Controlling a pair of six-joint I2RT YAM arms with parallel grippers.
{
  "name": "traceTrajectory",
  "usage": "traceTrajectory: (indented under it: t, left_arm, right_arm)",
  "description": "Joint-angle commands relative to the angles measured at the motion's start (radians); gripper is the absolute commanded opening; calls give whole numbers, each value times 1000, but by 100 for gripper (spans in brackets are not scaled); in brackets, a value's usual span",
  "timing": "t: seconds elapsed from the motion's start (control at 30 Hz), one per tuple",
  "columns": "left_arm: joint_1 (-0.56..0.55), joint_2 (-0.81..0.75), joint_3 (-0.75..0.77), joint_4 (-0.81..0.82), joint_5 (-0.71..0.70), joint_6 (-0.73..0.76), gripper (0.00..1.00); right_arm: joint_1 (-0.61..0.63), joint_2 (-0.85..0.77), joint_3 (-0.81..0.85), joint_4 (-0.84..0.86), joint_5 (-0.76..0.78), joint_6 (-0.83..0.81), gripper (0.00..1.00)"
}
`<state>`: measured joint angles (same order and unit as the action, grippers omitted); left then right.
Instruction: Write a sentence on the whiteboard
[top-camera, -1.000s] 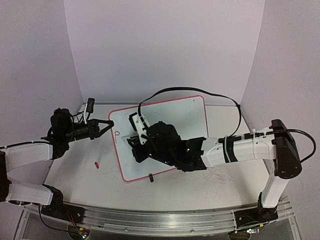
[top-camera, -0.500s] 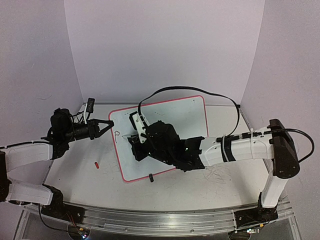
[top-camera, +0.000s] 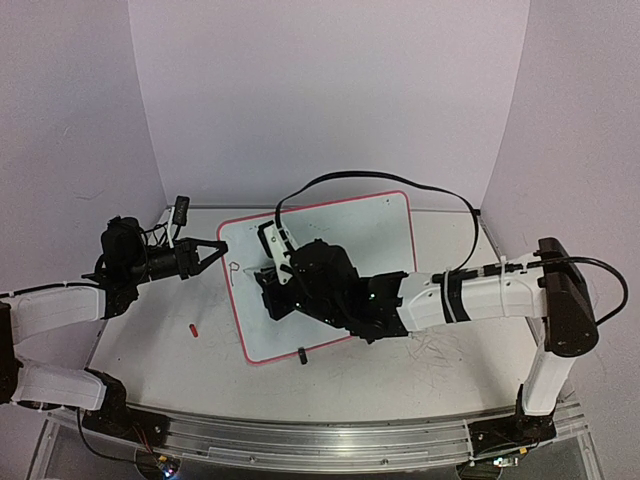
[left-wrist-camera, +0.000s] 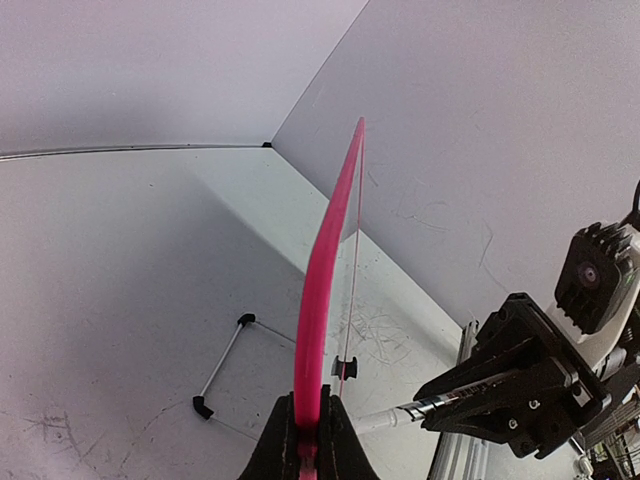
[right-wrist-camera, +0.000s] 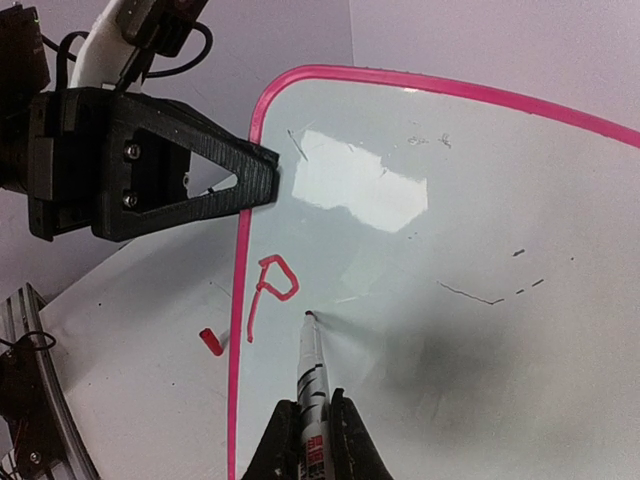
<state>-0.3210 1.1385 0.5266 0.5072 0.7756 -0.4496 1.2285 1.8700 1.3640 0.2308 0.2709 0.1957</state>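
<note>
The whiteboard (top-camera: 375, 232), white with a red-pink rim, is propped at a tilt at the table's middle. My left gripper (top-camera: 215, 247) is shut on its left rim (left-wrist-camera: 322, 280), fingers (left-wrist-camera: 275, 450) either side of the edge. My right gripper (right-wrist-camera: 310, 440) is shut on a marker (right-wrist-camera: 313, 365), over the board's left part (top-camera: 272, 285). The marker's red tip sits at the board surface just right of and below a red letter "P" (right-wrist-camera: 270, 285), the only lettering of the sentence that shows. The marker also shows in the left wrist view (left-wrist-camera: 445, 403).
A small red cap (top-camera: 192, 327) lies on the table left of the board. A black clip foot (top-camera: 302, 355) sits at the board's near edge, and a wire stand (left-wrist-camera: 222, 375) lies behind it. A black cable (top-camera: 400, 185) arcs over the board. Faint stray marks (right-wrist-camera: 470, 293) dot the board.
</note>
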Motion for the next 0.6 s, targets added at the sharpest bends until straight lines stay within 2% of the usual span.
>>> traceTrajectory:
  t: [0.0, 0.57]
  left_arm:
    - [-2, -21, 10, 40, 20, 12, 0]
    - [-2, -20, 9, 40, 20, 14, 0]
  right_arm:
    - [-3, 30, 39, 4, 8, 8, 0]
    - [0, 30, 27, -29, 0, 29, 0]
